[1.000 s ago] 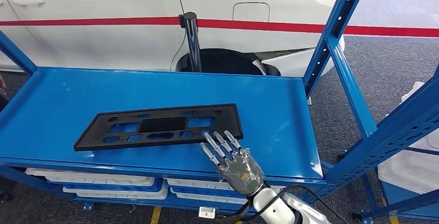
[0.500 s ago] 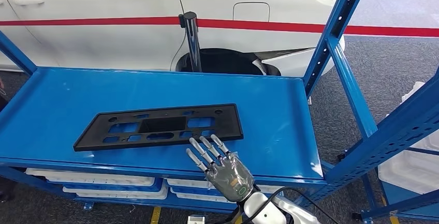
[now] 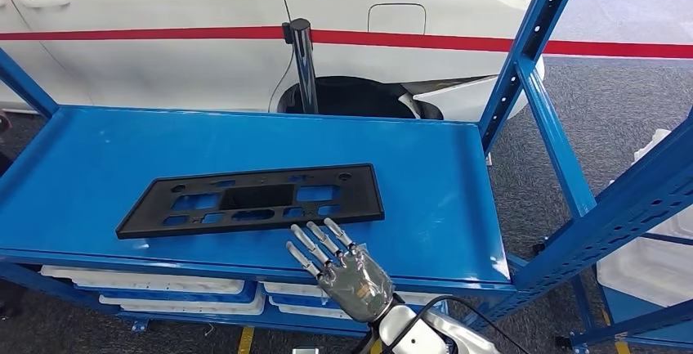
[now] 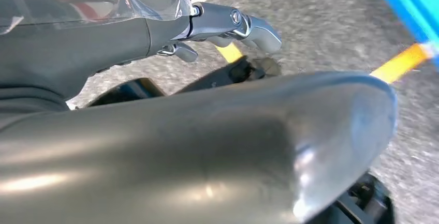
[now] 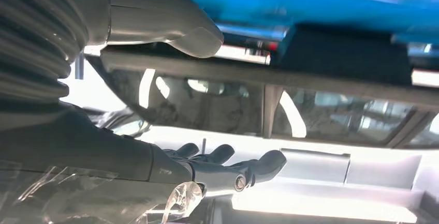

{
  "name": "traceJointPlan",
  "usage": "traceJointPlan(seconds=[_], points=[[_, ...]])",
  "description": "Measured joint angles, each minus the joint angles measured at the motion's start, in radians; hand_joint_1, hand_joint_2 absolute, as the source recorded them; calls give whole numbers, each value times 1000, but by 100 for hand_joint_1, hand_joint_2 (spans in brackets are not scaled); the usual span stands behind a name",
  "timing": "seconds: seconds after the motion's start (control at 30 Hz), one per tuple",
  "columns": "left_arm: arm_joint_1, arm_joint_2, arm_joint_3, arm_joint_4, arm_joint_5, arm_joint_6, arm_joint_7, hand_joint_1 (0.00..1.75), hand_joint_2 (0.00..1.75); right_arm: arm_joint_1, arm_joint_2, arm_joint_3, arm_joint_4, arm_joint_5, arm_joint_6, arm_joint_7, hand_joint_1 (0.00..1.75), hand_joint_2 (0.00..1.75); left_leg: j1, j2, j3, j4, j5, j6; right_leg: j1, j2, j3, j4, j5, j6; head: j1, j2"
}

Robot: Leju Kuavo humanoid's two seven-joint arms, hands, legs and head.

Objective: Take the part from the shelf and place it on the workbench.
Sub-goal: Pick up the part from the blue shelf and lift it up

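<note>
- The flat black plastic part (image 3: 255, 199), a long rectangular plate with several cut-out windows, lies flat on the blue metal shelf (image 3: 425, 166), towards the front edge and a little left of the middle.
- The right hand (image 3: 339, 267) comes in from about 6 o'clock of the head view, just at the front lip of the shelf; its fingers (image 3: 315, 242) are stretched out straight and spread apart, holding nothing.
- Those fingertips point towards 11 o'clock and end just short of the part's near long edge, at its right-hand end; whether they touch it cannot be told.
- In the right wrist view the same hand (image 5: 207, 168) has its dark fingers (image 5: 259, 163) extended, with the thick grey thumb (image 5: 171, 25) apart from them.
- The left hand (image 4: 155, 32) hangs over grey speckled floor with yellow lines (image 4: 398, 61); its fingers (image 4: 243, 25) curl slightly and nothing is in them.
- Beyond the shelf, at 12 o'clock, stands a white car body with a red barrier belt in front of it.
- White trays (image 3: 163, 284) sit on the level below the shelf.
</note>
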Motion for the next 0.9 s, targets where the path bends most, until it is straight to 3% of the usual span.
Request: traceJointPlan(seconds=[0.2,0.33,0.5,0.7,0.9], points=[[15,11,2,0,14,52,221,0,0,2,0,0,22,-36,59,-3,0,175,0,0,0,0,0,0,0,0,0,0,0,0,0,0],[44,32,12,1,47,75,283,0,0,2,0,0,26,-48,65,6,0,175,0,0,0,0,0,0,0,0,-1,0,0,0,0,0],[70,75,69,3,198,108,407,0,0,2,0,1,27,-58,73,21,0,175,0,0,0,-1,0,0,0,0,0,0,0,0,0,0],[81,128,133,5,250,79,430,0,0,2,0,7,27,-70,76,29,0,175,0,0,0,-1,0,-1,1,0,0,0,0,0,0,0],[83,142,176,5,269,58,421,0,0,2,0,7,27,-79,69,29,0,175,0,0,0,-1,1,-1,0,0,0,0,0,-1,0,0]])
